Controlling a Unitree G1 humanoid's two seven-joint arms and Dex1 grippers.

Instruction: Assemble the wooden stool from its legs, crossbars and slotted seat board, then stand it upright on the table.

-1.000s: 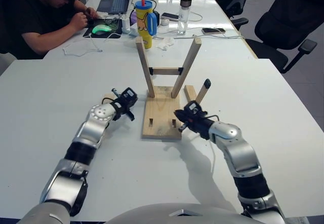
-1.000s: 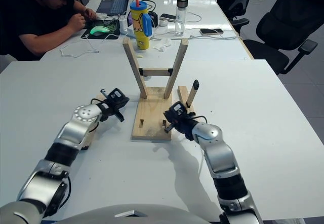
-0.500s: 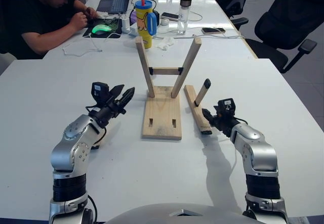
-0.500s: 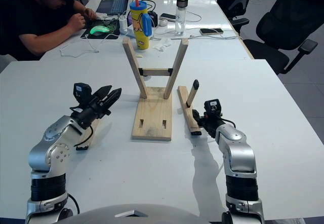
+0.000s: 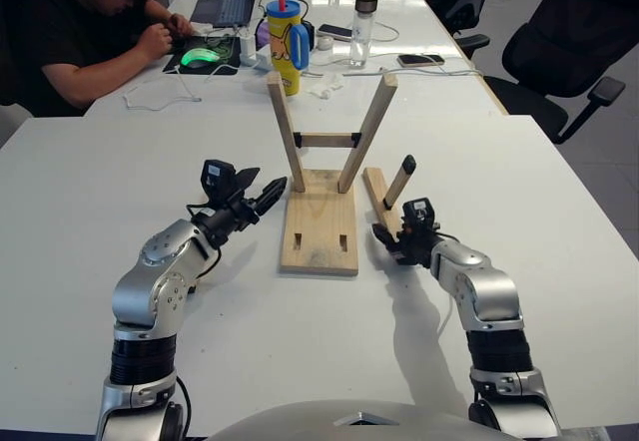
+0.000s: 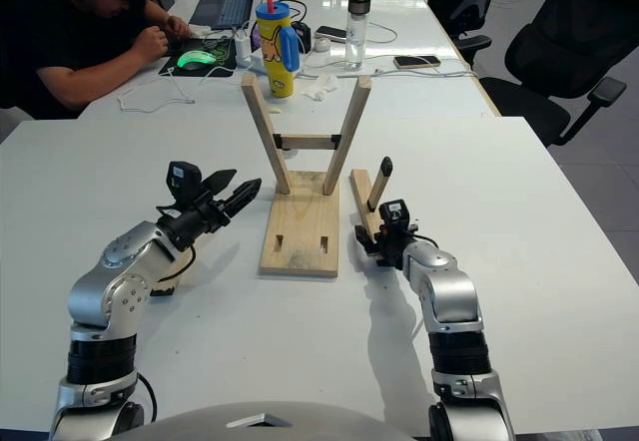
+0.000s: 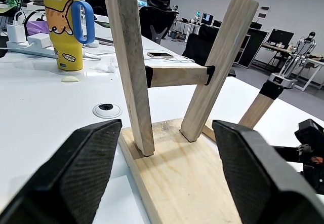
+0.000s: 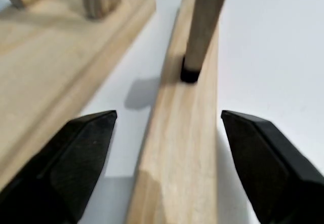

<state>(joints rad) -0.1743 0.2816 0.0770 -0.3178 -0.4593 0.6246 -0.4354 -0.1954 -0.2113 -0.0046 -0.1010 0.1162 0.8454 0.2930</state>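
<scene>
In the head views the left pincer [image 5: 266,191] hangs over the white table [image 5: 90,212], fingers spread, nothing between them. Just past its tips, toward the robot's right, the seat board [image 5: 319,236] lies flat. Two legs [image 5: 286,132] stand up from the board's far end, leaning apart and joined by a crossbar [image 5: 326,141]. The right pincer [image 5: 390,238] sits low at the table just right of the board, released. Its tips are at the near end of a loose leg [image 5: 376,194], which lies flat and runs away from the pincer alongside the board. A short bar [image 5: 399,179] with a black tip slants up from that leg, just beyond the pincer. Well beyond both pincers stands a yellow cup [image 5: 285,47].

In the left wrist view the fingers [image 7: 91,168] are wide apart and empty. The board begins between them and runs ahead to the two legs and the crossbar. The short bar and the right pincer lie farther off, past one finger, and the yellow cup past the other.

In the right wrist view the fingers [image 8: 66,158] stand open, one on each side of the loose leg; whether either touches the wood cannot be told. The short bar, black at its foot, rises from the leg ahead of the tips. The board's edge runs beside one finger.
</scene>
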